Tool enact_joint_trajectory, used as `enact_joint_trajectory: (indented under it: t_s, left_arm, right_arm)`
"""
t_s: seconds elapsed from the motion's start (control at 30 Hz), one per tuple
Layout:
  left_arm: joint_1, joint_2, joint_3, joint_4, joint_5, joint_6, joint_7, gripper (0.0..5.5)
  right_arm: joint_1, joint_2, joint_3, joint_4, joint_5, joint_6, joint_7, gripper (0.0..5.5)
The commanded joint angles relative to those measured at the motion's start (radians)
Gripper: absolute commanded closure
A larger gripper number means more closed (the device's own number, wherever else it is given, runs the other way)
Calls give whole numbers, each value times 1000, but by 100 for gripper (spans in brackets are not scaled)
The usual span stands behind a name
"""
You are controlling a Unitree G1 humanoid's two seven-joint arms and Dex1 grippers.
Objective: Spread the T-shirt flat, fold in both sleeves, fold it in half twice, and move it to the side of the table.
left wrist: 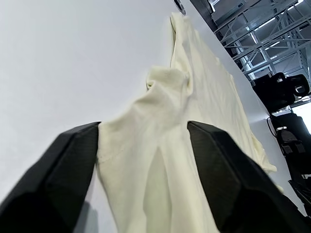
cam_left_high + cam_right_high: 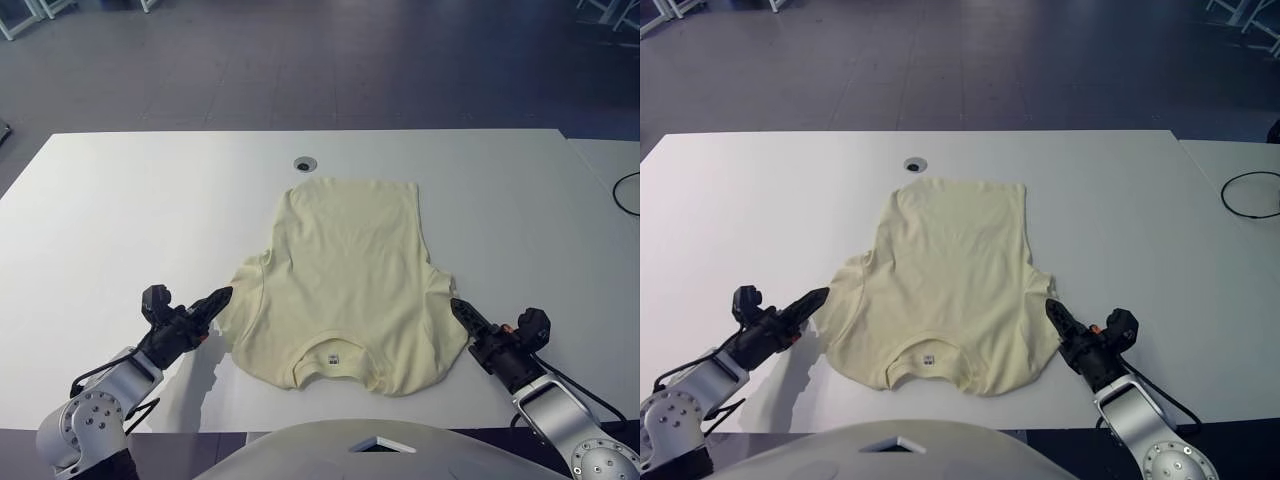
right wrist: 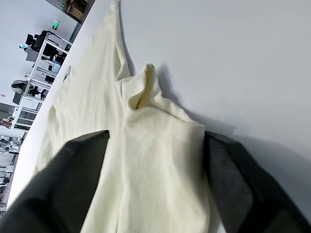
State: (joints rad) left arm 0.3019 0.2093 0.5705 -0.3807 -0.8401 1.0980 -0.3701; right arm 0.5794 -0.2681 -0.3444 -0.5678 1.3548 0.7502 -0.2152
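White table (image 2: 120, 220): grommet hole (image 2: 305, 163) beyond T-shirt (image 2: 345, 280); black cable (image 2: 1224, 195) far right.

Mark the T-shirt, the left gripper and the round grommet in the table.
T-shirt (image 2: 345, 260), left eye view, middle of the yellow body panel.
left gripper (image 2: 222, 297), left eye view, at the black fingertips by the shirt's sleeve.
grommet (image 2: 305, 164), left eye view, centre of the round tabletop hole.

The T-shirt (image 2: 345, 280) is showing soft matt cloth; the table (image 2: 120, 220) under it is looking smooth; the left gripper (image 2: 222, 297), matt plastic.
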Motion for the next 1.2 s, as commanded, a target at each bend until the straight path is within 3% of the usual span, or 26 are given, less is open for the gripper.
enact_joint_trajectory:
  t_s: [0.03,0.5,0.6,0.87,1.2]
  left_arm:
    - [36,-9,-21,45,15,12,50,306]
    - [-18,-11,-17,-28,-142,50,184,550]
    - [-43,-10,-11,-74,-204,66,237,550]
    - [-114,17,-43,-194,-415,84,424,550]
    - [-124,93,-267,-297,-593,66,659,550]
  right_arm:
    - [-9,-18,3,15,-7,4,-13,290]
    - [-64,-12,22,-37,13,-24,-80,520]
    - [-72,-7,31,-69,26,-38,-110,548]
    - [-117,-11,96,-167,63,-62,-211,548]
    - [-205,-44,241,-196,69,-49,-306,548]
